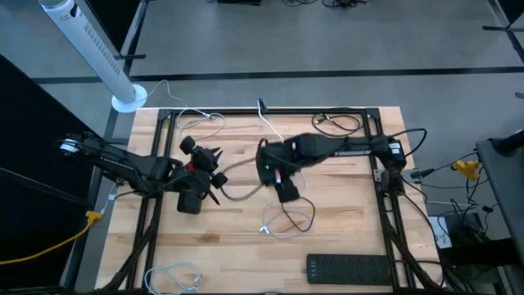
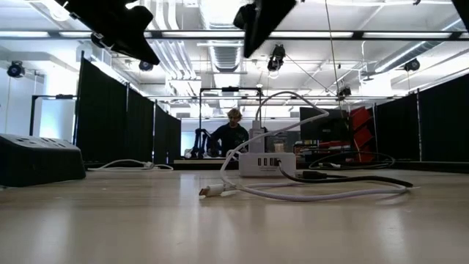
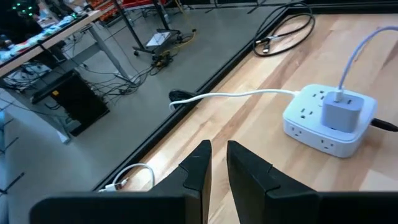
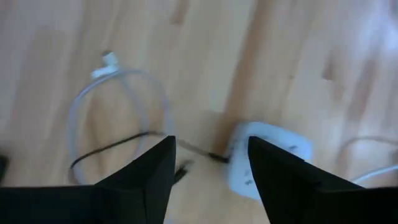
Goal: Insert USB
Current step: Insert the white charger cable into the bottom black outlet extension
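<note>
two pincers aloft: right pincer (image 4: 208, 163) apart, blurred over hub (image 4: 268, 155); left pincer (image 3: 217, 165) nearly together.

White hub (image 1: 271, 166) mostly under right arm (image 1: 344, 147)

No readable text, labels or numbers anywhere; even the white power hub (image 3: 331, 119) shows none.

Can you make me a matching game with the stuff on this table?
Things:
1. power strip
2. white power block
3. white cable end
4. left gripper

Descriptions:
A. lying loose on the wood
B. has a grey charger plugged into it
C. black, near the table's front edge
D. fingers nearly together, holding nothing

Pairs: 1-C, 2-B, 3-A, 4-D
</note>
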Controlling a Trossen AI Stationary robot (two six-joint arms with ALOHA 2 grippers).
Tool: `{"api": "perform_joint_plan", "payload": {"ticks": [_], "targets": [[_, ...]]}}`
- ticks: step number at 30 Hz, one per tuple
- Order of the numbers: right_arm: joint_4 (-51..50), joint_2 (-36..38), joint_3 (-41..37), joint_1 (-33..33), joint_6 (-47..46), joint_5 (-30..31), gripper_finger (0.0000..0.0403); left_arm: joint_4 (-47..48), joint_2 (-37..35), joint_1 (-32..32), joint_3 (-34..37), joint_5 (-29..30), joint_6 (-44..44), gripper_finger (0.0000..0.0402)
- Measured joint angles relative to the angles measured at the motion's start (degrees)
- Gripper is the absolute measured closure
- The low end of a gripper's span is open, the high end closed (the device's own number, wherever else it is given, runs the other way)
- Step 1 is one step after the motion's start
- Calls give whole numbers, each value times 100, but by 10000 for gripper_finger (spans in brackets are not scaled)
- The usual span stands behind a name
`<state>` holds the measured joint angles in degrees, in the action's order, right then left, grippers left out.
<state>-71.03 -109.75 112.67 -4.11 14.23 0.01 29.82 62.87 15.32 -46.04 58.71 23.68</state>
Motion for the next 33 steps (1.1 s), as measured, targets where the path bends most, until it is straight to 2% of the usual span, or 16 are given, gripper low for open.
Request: {"api": "perform_joint_plan", "payload": {"ticks": [3,7,15,19,21,23,25,29,33], "targets": [[201,402,-602,-204,-48,-10,230,6,-2,78,0,-20,0,363],[895,1290,-1785,-385,-407,91,251,34,-2,166,0,-40,95,363],[3463,3595,-4693,-852,-1248,919,295,-125,4,191,0,-100,230,363],[4825,4383,-6121,-989,-1618,924,311,-948,94,28,7,-24,-170,363],[5469,4591,-6797,-1025,-1696,905,317,-1748,162,-250,7,-109,-677,363],[6403,4664,-7470,-1066,-1711,902,322,-2442,247,-653,7,-654,-1371,363],[7683,4651,-8137,-1144,-1683,893,326,-2664,367,-1204,-72,-1362,-1846,362],[10009,4365,-9220,-1354,-1649,509,333,-1963,761,-2618,-515,-2084,-1982,343],[10991,4195,-9712,-1707,-1701,447,339,-1284,1416,-3886,-962,-2835,-2062,299]]}}
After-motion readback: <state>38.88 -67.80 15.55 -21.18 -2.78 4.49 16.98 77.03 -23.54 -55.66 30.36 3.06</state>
